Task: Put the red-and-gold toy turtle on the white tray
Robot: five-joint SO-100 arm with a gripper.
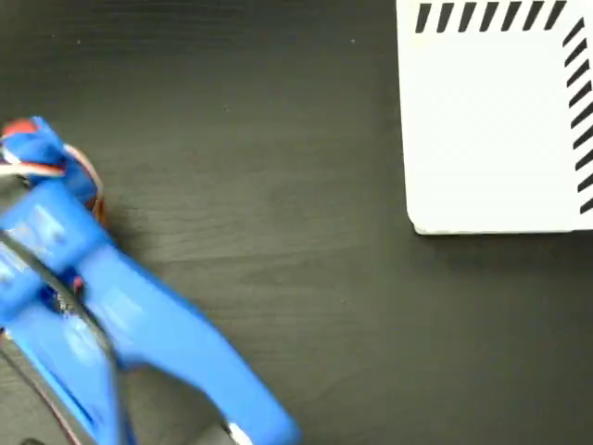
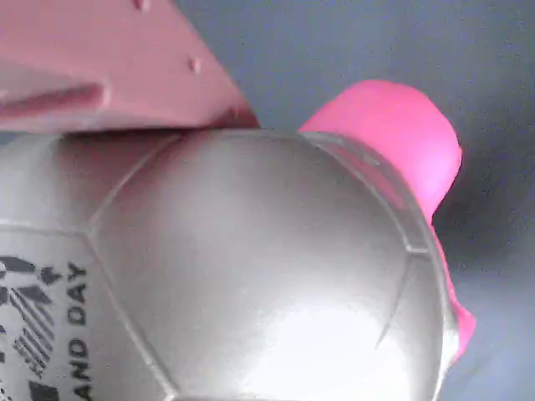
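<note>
The white tray (image 1: 491, 130) occupies the upper right corner of the fixed view, flat on the dark counter (image 1: 278, 185), with black diagonal stripes along its top and right edges. The blue arm (image 1: 120, 315) lies far to the left of the tray, at the lower left of that view, well apart from it. The red-and-gold toy turtle (image 2: 251, 276) fills the wrist view: a shiny domed shell with dark printed lettering at the lower left, and a rounded head (image 2: 393, 142) that reads pink here at the upper right. One finger (image 2: 109, 63) lies against the top of the shell. The opposing finger is out of frame, so the state of the jaws cannot be determined
</note>
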